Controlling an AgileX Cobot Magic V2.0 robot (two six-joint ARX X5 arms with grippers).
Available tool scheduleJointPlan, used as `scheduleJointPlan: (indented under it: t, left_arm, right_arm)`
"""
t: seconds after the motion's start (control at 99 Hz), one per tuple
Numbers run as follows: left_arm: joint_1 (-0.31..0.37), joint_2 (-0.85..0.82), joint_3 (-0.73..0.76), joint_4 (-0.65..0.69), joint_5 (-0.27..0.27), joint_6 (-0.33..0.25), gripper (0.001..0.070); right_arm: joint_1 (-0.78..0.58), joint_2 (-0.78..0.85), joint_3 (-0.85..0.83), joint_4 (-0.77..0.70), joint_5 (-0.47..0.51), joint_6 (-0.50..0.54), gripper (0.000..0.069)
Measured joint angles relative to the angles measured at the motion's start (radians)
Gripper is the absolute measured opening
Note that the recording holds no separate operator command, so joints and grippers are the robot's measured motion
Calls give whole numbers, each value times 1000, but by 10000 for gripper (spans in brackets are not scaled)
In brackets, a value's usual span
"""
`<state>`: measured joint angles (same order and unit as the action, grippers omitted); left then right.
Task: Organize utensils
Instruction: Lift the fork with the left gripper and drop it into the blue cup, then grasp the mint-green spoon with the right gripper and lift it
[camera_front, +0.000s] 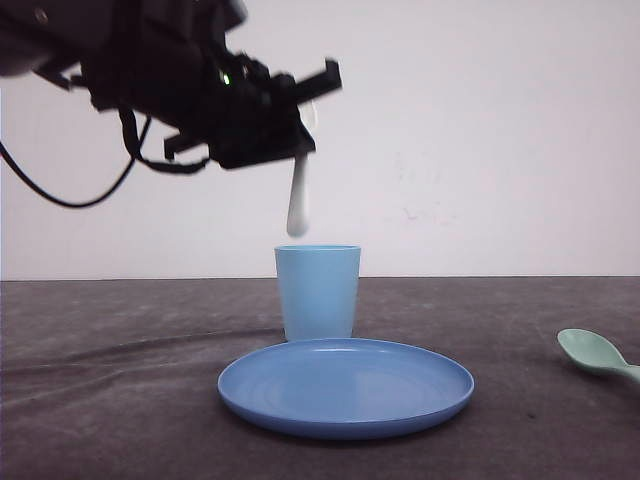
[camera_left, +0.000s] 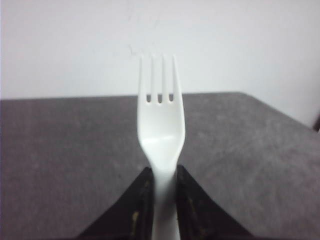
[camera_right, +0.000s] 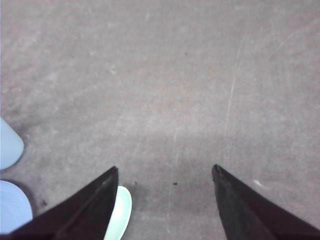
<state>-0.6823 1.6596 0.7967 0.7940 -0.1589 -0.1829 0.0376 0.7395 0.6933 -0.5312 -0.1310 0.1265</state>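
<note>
My left pincer (camera_front: 300, 125) is clamped on the white fork (camera_front: 298, 205), which hangs handle-down, its long axis near upright, tip just above the rim of the light blue cup (camera_front: 318, 292) and slightly toward its left side; I judge a straight drop comes next. The mint-green spoon (camera_front: 597, 354) lies at the bench's right edge, just beside my right pincer (camera_right: 165, 172), spread wide
</note>
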Motion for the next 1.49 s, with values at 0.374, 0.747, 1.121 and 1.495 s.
scheduleJointPlan:
  t: [0.374,0.747,1.121,1.495]
  left_arm:
    - [-5,101,0,0,0,-31,65]
    - [-17,48,0,-56,0,-43,294]
    - [-50,-370,0,-392,1,-38,294]
    - [-86,-665,0,-850,1,-39,294]
  right_arm:
    - [19,75,0,0,0,-1,372]
    - [56,82,0,-14,0,8,372]
    - [229,162,0,-163,18,146,372]
    - [365,377,0,-175,80,223,372]
